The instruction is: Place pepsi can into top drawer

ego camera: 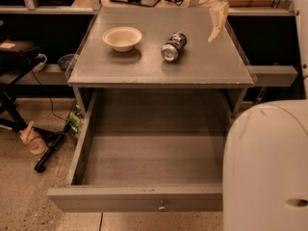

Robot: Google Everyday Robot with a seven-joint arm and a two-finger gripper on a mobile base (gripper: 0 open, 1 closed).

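The gripper [217, 20] is hovering over the table's [202, 69] far right edge; whether it is gaping or closed, I cannot tell. The pepsi can [173, 46] is lying on its side to the gripper's left, and the top drawer [120, 199] is standing open below.

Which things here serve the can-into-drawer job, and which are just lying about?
Job: pepsi can, lying on the cabinet top; top drawer, pulled open; gripper, over the top's right rear.
Lying about: white bowl, left of the can.

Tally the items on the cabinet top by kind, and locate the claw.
White bowl: 1
Pepsi can: 1
Total: 2
Claw: above the cabinet top at its back right, apart from the can.
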